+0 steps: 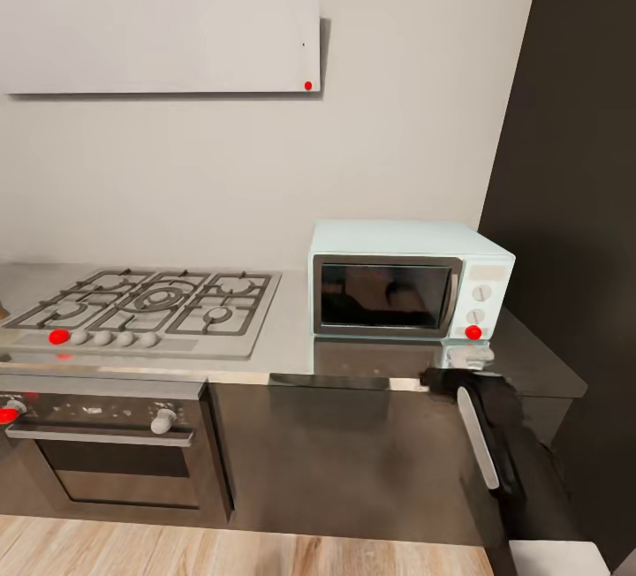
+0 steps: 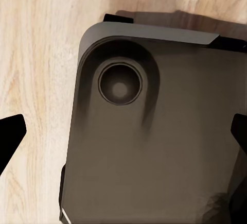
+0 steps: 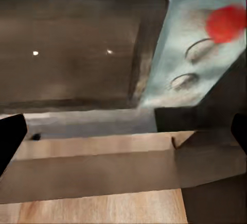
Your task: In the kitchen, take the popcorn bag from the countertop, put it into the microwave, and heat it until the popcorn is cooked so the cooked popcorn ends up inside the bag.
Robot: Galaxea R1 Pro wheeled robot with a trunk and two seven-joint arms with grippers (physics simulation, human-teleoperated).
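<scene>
The pale mint microwave (image 1: 406,280) stands on the grey countertop (image 1: 291,342) with its door shut and a red button (image 1: 473,332) under two knobs. The popcorn bag and the popcorn are hidden; behind the dark glass there is only a dim shape that I cannot identify. My right gripper (image 1: 446,376) hovers at the counter's front edge, just below the microwave's knob side. In the right wrist view it is open (image 3: 123,141) and empty, facing the microwave (image 3: 175,44) and the red button (image 3: 226,20). My left gripper (image 2: 126,134) is open and empty, pointing down.
A gas hob (image 1: 150,302) lies left of the microwave, above a built-in oven (image 1: 106,452). A dark tall panel (image 1: 574,205) closes off the right side. A pale hood (image 1: 159,28) hangs on the wall. Below my left gripper are my dark base (image 2: 154,131) and the wood floor (image 2: 36,54).
</scene>
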